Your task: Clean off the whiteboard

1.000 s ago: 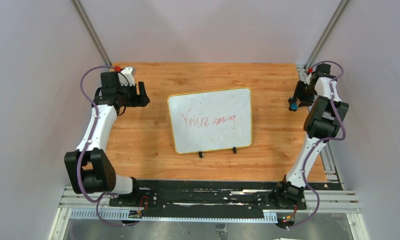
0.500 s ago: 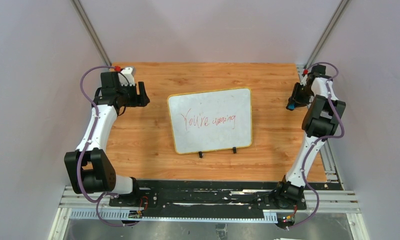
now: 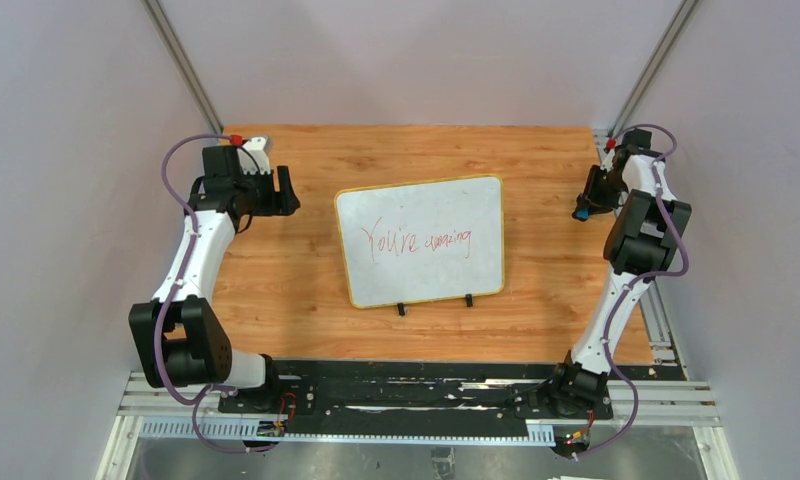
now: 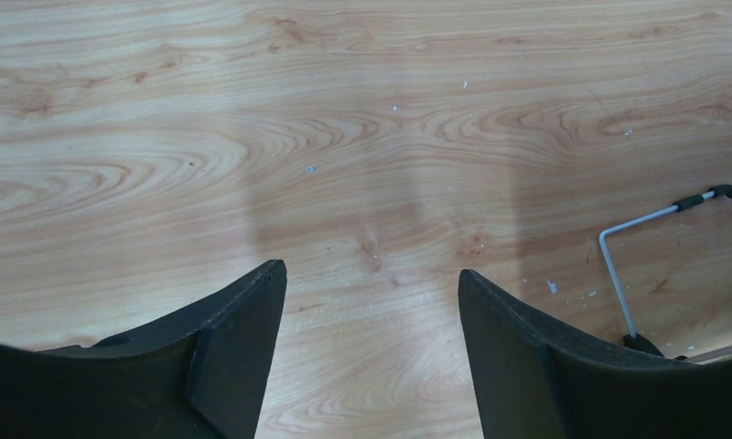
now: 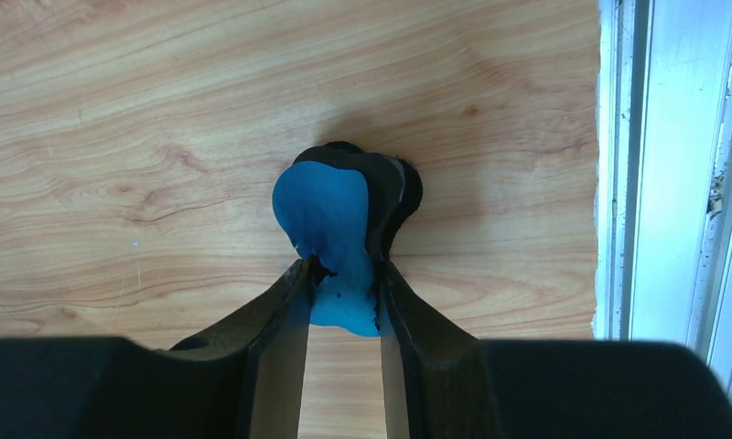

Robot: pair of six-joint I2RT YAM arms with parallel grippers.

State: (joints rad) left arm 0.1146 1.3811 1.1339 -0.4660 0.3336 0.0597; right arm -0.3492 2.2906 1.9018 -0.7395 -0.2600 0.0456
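Two hands flank the whiteboard [image 3: 421, 240], flat on the desk [image 3: 276, 285]: right hand [image 5: 342, 274] clamps the eraser [image 5: 330, 224], likely for wiping the red writing [image 3: 416, 240]; left hand [image 4: 371, 279] spread empty, perhaps to steady.

Your bench [image 3: 286, 270] is pale wood with clear grain, smooth, with a soft shine. The whiteboard [image 3: 421, 270] has a smooth white face, a little glossy, and a thin yellow rim. On the left hand [image 4: 371, 273] and the right hand [image 5: 342, 267] you see matt black plastic. The eraser [image 5: 326, 215] is matt blue and black. The wire stand [image 4: 615, 283] looks like grey metal.
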